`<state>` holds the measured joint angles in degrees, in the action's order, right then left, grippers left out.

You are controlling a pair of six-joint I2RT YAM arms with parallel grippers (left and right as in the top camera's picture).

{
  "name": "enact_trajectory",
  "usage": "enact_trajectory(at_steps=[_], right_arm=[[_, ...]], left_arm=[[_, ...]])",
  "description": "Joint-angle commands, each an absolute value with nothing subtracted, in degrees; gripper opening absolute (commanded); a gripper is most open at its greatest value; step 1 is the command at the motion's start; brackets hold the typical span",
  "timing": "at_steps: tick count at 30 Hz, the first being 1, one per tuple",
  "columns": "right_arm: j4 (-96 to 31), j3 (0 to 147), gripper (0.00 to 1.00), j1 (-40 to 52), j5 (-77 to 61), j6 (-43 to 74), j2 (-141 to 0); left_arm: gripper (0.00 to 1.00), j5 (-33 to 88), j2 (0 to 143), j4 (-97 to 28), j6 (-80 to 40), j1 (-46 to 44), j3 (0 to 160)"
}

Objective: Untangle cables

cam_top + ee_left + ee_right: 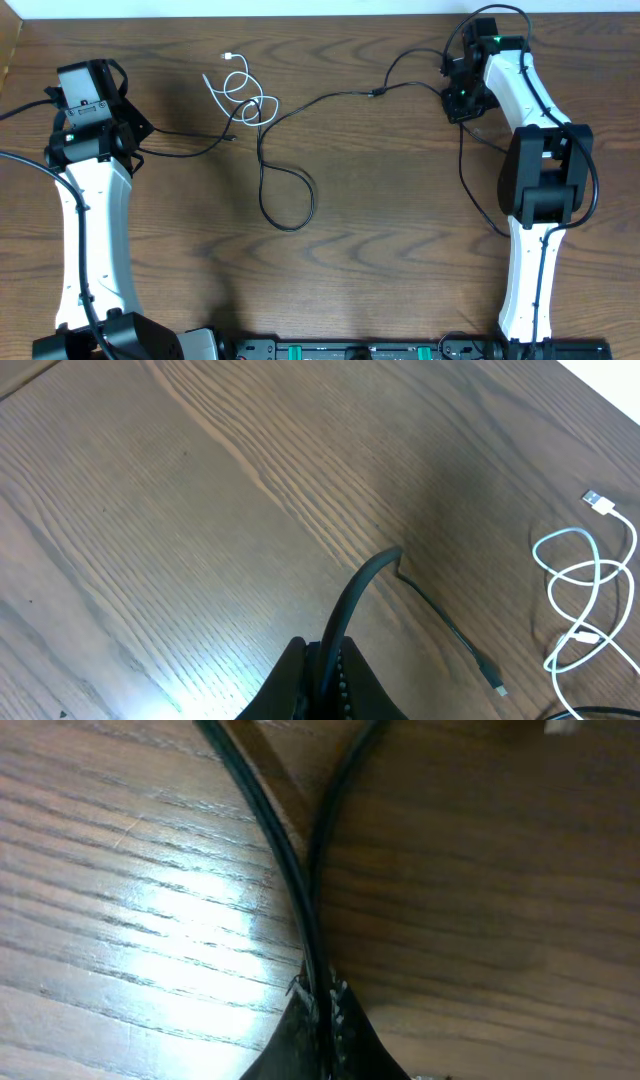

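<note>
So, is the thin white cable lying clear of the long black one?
No, the coiled thin white cable overlaps the long thin black cable.

wood table (pixel 380 250) | black cable (pixel 345 95) | white cable (pixel 247 75) | loops intertwined

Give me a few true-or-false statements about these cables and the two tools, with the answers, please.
1. The white cable lies loose on the table, held by neither tool. True.
2. The left tool is open and empty. False: it is shut on the black cable.
3. The right tool is shut on the black cable. True.
4. The white cable lies at the table's right edge. False: it lies on the left half of the table.
5. The black cable forms a loop near the middle of the table. True.
</note>
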<state>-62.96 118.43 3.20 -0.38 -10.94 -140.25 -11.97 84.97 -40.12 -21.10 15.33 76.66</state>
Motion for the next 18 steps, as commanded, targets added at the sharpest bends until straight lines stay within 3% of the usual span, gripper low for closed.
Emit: enact_trajectory(at_steps=[1, 10, 18], right_arm=[[-63.94, 118.34, 0.01, 3.42, 0.93, -6.28, -140.77], [-69.76, 118.74, 0.01, 2.52, -1.50, -2.11, -125.32], [-70.54, 118.74, 0.01, -3.81, -1.50, 1.91, -114.08]], left_arm=[[0.08, -12.67, 85.23, -40.25, -20.60, 15.46, 78.17], [0.08, -12.67, 85.23, -40.23, -20.60, 15.46, 78.17], [0.08, -12.67, 85.23, -39.99, -20.60, 15.46, 78.17]])
